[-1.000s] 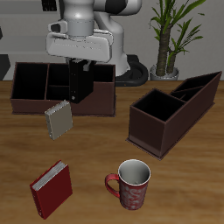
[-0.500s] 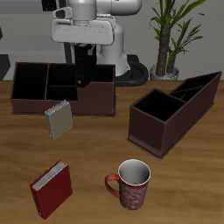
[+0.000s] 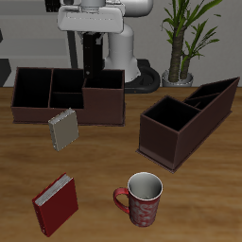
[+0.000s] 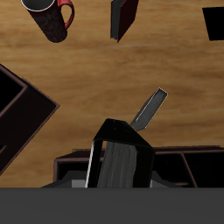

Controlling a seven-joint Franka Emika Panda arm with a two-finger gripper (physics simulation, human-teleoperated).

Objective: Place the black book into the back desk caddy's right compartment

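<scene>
While the black book (image 4: 122, 162) is held above the back caddy, gripper (image 3: 92, 59) opening cannot be determined; placing it in the right compartment and releasing it remain.

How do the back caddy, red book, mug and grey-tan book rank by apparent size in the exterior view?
1. Back caddy, clearly largest.
2. Red book and mug: look alike, and both sit nearest the camera, so I won't rank them.
3. Grey-tan book, smallest, though it leans and lies farther back.
</scene>
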